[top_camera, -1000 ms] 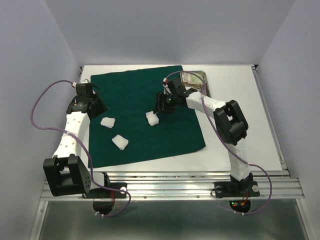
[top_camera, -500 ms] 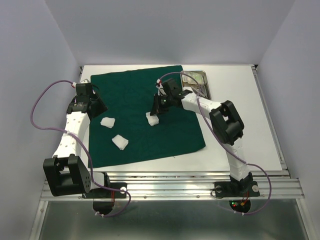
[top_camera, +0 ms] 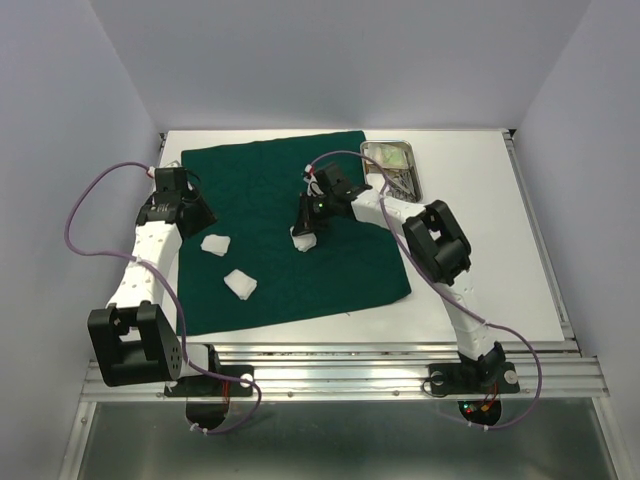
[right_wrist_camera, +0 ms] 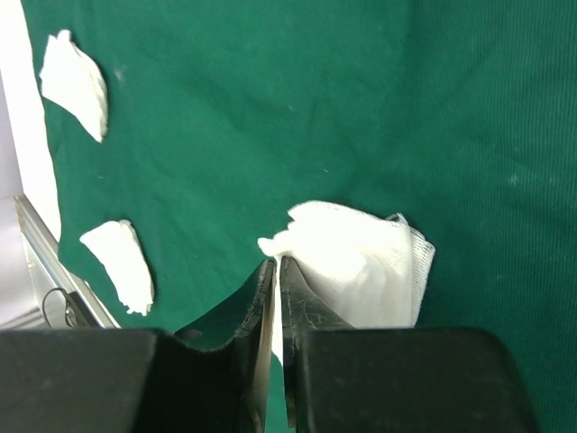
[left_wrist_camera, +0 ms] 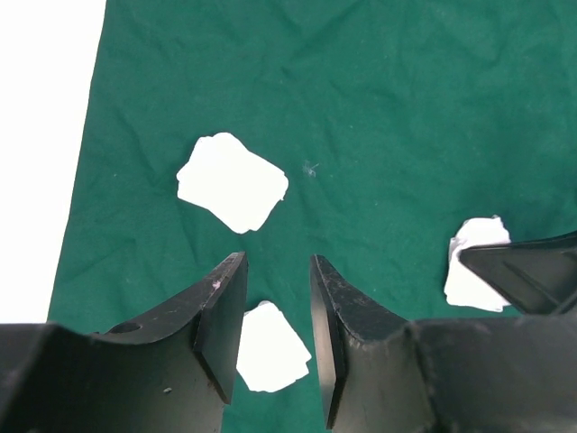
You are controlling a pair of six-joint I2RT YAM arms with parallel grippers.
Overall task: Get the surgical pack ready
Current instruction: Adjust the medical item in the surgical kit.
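One gauze pad (right_wrist_camera: 361, 257) lies half-hidden behind right fingers (right_wrist_camera: 311, 311).

High overhead view and two close wrist views share the drape (top_camera: 262, 182).

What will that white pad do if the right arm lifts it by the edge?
Probably droop: the gauze pad looks soft and rumpled, with layered edges where the right gripper pinches it. It seems thin and light, so it likely lifts easily, perhaps unfolding.
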